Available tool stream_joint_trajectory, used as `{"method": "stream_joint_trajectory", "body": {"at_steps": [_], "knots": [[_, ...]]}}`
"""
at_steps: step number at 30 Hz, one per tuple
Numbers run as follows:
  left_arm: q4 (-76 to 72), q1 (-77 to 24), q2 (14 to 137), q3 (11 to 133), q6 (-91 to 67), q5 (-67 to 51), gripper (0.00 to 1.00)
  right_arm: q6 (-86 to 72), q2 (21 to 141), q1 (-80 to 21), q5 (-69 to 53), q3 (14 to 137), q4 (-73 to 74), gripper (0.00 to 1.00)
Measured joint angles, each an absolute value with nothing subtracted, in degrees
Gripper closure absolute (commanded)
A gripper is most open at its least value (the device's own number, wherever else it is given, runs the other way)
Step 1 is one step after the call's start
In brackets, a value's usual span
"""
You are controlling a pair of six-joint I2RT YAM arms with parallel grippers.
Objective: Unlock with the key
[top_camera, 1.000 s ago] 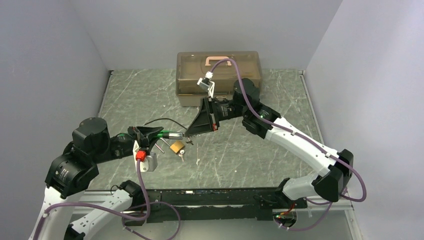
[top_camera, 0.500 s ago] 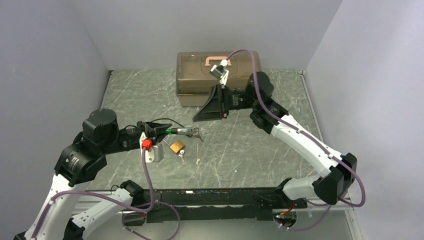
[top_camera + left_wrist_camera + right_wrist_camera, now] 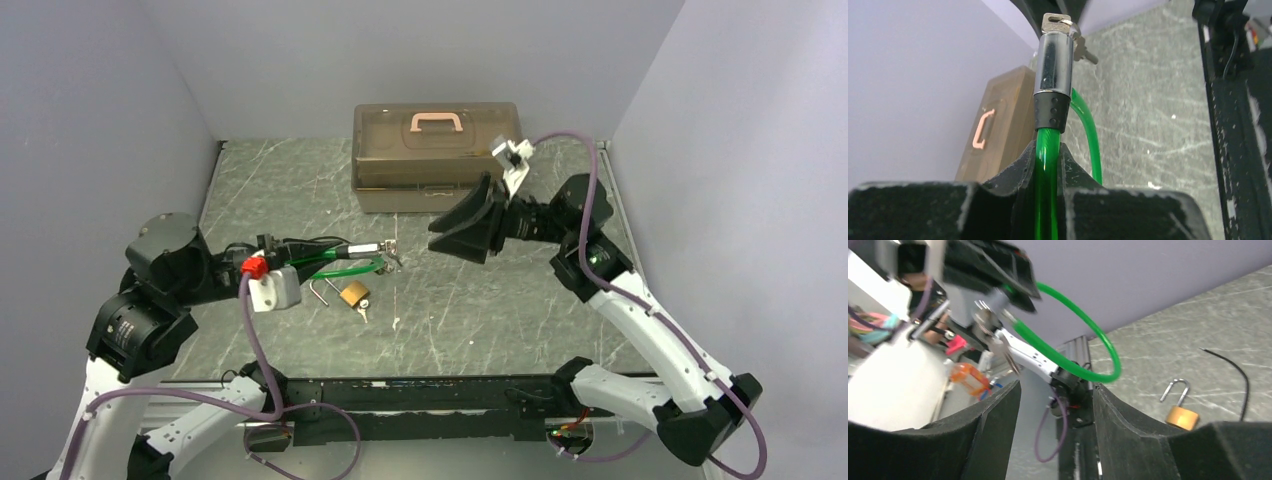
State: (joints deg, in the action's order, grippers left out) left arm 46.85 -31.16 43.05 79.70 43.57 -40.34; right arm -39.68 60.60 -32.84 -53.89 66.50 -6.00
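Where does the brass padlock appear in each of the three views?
Top external: brass padlock lies left of centre, just below the middle.
Left wrist: not in it.
Right wrist: padlock at the lower right.
Shared landmark: the green cable, visible in all three views.

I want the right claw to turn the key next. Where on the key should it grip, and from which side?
Probably the key's flat head, protruding from the lock barrel's end; approach from the right, along the barrel, clamping both flat faces.
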Motion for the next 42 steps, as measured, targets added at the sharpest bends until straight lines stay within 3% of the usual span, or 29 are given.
{"method": "stream_joint_trajectory", "body": {"at_steps": [4,9,13,18,24,27,42], "knots": [[42.94,-29.63,43.99,82.04,35.59,-44.66,1.00,-31.00,57.06,-37.87,-49.69,59.72,-6.57,0.38],[39.31,-27.92,44.97,82.32,27.46,-49.32,1.00,-20.86,59.18,-48.18,-43.62,60.95,-5.93,0.38],[37.52,-26.85,45.71,82.30,23.35,-51.55,1.00,-16.03,59.68,-50.83,-39.88,62.39,-7.25,0.41],[35.68,-25.89,45.76,82.26,19.51,-52.90,1.00,-14.39,59.92,-52.01,-37.17,62.41,-11.53,0.68],[31.31,-25.23,46.44,81.43,14.22,-54.11,1.00,-14.35,61.84,-54.72,-35.29,62.35,-13.93,0.73],[29.08,-25.19,47.09,80.29,12.29,-54.83,1.00,-14.33,61.91,-55.48,-34.37,61.19,-15.14,1.00],[26.98,-22.06,50.87,75.59,-3.84,-59.53,1.00,-14.11,49.39,-57.10,-21.52,46.33,-16.10,1.00]]}}
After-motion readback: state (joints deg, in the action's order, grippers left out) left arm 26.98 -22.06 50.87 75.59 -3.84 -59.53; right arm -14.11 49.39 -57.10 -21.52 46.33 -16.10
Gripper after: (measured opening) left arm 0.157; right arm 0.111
